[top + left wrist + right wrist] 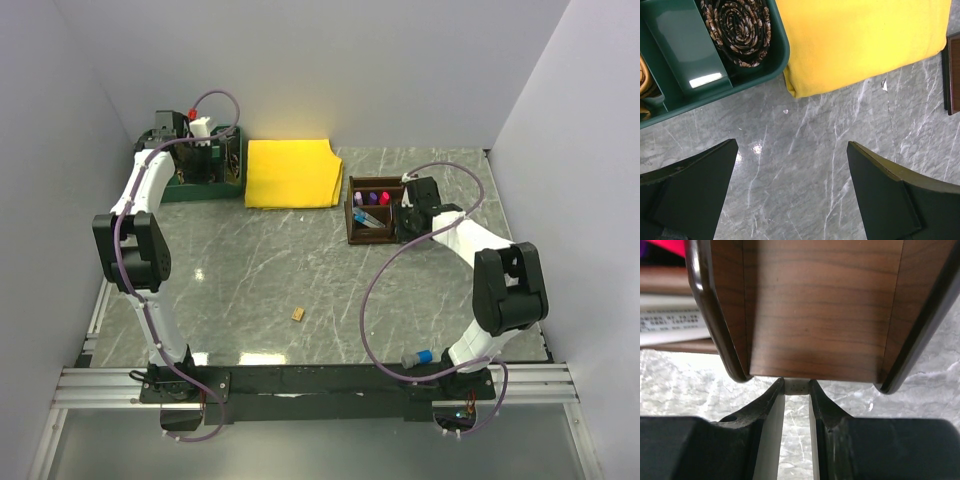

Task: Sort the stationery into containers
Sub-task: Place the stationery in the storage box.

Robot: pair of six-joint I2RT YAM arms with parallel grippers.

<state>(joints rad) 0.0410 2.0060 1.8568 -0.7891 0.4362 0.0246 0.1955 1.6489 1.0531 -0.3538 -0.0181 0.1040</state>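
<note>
We see the right gripper (796, 384) pinched shut on a small pale eraser block (798, 387), right at the rim of the wooden organiser (820, 315) just ahead of its fingers. Capped markers (372, 198) stand in cells further ahead. We note a tan block (298, 314) on the table (250, 270), well back and left of that gripper. The left gripper (792, 192) is wide open over the marble, with a green tray (775, 60) ahead-left and a yellow cloth (860, 40) ahead.
</note>
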